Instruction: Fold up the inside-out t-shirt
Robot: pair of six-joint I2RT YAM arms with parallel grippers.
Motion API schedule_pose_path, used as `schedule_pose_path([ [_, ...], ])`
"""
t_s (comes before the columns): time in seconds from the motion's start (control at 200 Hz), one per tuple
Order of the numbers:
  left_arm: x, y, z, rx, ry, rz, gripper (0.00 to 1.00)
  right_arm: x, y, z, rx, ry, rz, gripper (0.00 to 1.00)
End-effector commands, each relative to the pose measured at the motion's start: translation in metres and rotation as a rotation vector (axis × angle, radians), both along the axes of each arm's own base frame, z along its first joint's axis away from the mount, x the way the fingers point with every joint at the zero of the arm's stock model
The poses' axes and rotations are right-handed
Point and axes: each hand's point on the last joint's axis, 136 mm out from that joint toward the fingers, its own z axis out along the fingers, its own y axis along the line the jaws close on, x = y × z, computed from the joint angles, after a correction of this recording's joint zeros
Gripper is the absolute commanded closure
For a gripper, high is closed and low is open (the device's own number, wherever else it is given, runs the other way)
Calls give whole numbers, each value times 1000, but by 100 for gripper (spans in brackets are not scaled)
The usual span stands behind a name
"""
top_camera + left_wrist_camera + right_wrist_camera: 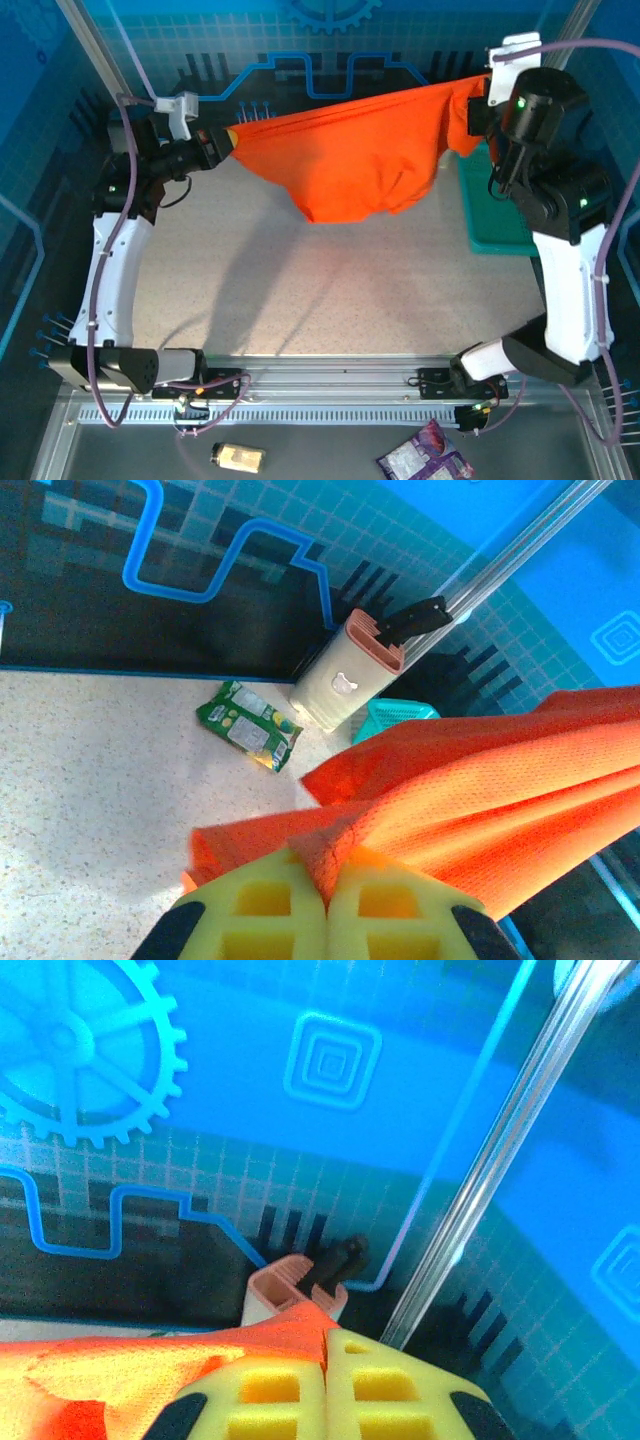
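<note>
Orange shirt [350, 160] hangs stretched between the arms, long axis hand to hand. The left gripper [327, 885] is pinched tight on one end, the right gripper [328, 1345] on the other. The middle sags below both, above the table [300, 300]. Equally near both.

T-shirt [360, 160]: we see plain bright orange, a fine mesh weave up close
Tabletop [330, 300]: we see beige, finely speckled
Basket [495, 215]: teal
Left hand [327, 885], right hand [327, 1360]: yellow pads
Packet [250, 728]: green, yellow marks
Knife block [340, 680]: cream, pinkish top
Back wall [200, 1110]: blue, gear and grid
</note>
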Motion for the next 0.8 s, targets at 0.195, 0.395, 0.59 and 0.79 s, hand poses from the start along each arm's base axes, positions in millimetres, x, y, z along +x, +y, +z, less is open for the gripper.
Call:
schedule_pose_path([
  [0.195,-65,65,185,167,-398,342,100,39,35,-90,82,216,56,100],
  [0.395,-49,59,147,104,-313,298,100,32,11,-71,38,190,-28,100],
  [0.59,-26,57,77,25,-177,277,100,-36,-58,29,-53,-116,-276,100],
  [0.79,-54,73,145,143,-320,357,100,-10,-20,-3,-65,-44,-134,100],
])
